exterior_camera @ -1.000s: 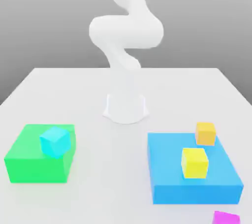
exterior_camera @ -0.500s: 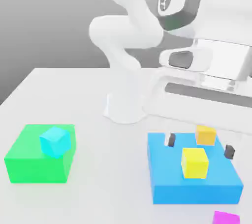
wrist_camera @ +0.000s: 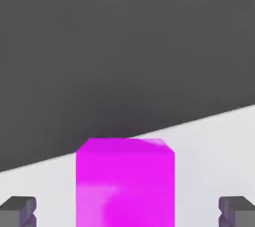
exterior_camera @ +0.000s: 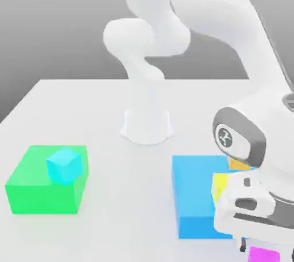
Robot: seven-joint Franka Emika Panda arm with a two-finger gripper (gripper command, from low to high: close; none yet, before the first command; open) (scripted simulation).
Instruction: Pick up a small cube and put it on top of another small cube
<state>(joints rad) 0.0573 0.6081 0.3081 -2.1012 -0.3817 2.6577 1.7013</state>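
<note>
Looking along the hand view, we see the fingers (wrist_camera: 20, 211) spread wide, one on each side of the magenta cube (wrist_camera: 124, 183), not touching it. That cube (exterior_camera: 263, 253) rests on the white tabletop (exterior_camera: 86, 111) beside the blue block (exterior_camera: 192, 192). The cyan cube (exterior_camera: 63, 165) sits on the green block (exterior_camera: 34, 189).

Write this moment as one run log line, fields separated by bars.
phase: approach | gripper: open, astride magenta cube, not gripping | cyan cube: on green block

White arm (exterior_camera: 252, 140) low over blue block (exterior_camera: 192, 192), magenta cube (exterior_camera: 263, 254) beneath, cyan cube (exterior_camera: 63, 165) on green block (exterior_camera: 34, 195)
</note>
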